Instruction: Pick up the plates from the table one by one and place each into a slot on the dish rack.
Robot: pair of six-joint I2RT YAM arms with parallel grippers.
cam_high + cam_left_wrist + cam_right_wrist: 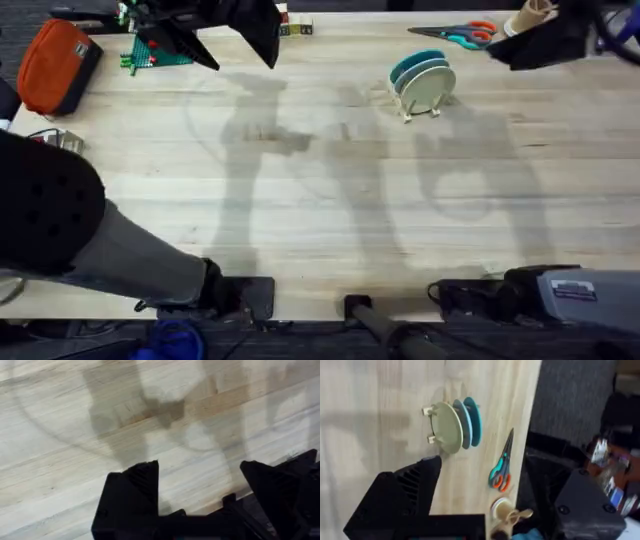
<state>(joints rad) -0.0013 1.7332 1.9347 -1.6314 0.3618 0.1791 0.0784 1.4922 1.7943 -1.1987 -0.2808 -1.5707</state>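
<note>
The dish rack [407, 118] stands at the back right of the table [320, 210]. Three plates stand upright in its slots: a cream one [432, 90] in front, a pale blue one [421, 71] behind it, and a teal one [410, 58] at the back. My right wrist view shows the rack [427, 411] with the cream plate [447, 427], pale blue plate [464, 422] and teal plate [475, 420]. My right gripper [505, 470] [505, 52] is open and empty, raised to the right of the rack. My left gripper [197, 467] is open and empty above bare wood, high at the back left [230, 45].
Scissors [455, 37] with orange and teal handles lie behind the rack near the table's far edge. An orange pouch [60, 65] and a green item [150, 52] sit at the back left corner. Small blocks [295, 28] lie at the far edge.
</note>
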